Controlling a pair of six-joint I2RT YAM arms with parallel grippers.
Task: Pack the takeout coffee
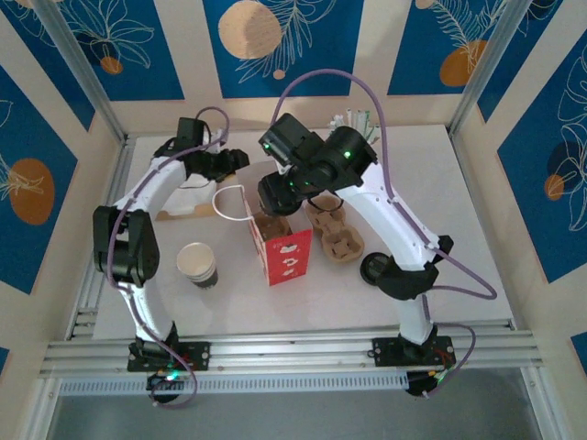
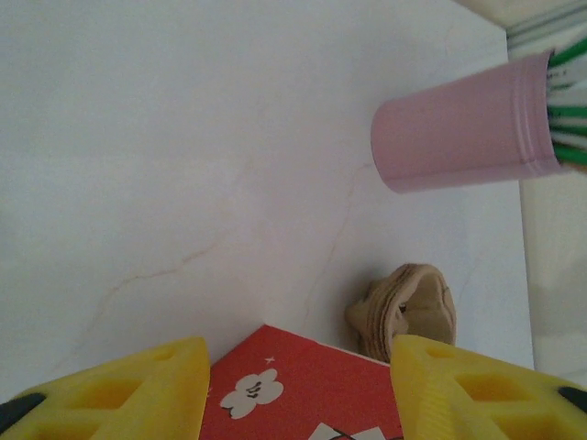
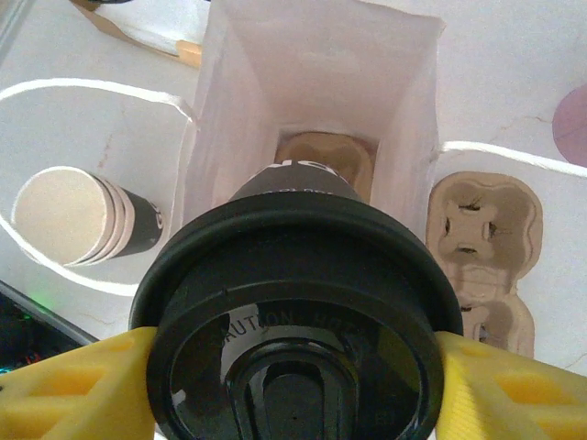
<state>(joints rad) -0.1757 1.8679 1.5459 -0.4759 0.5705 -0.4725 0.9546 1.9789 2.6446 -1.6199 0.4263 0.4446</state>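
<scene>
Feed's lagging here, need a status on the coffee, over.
Left gripper part shut at bag. Right gripper shut on coffee, above the open bag mouth. Carrier sits in bag bottom.

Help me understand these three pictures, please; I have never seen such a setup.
Two robot arms stand on a white table. One picture looks down from above; the other two come from wrist cameras, so the yellow shapes are each arm's own fingers. The right gripper holds the takeout coffee, lid on, above the open red-and-white bag, which has a cardboard tray at its bottom. The left gripper is part shut near the bag's red side. Also lying there: a paper cup stack, cardboard cup carriers, a loose black lid and a pink cup of sticks.
</scene>
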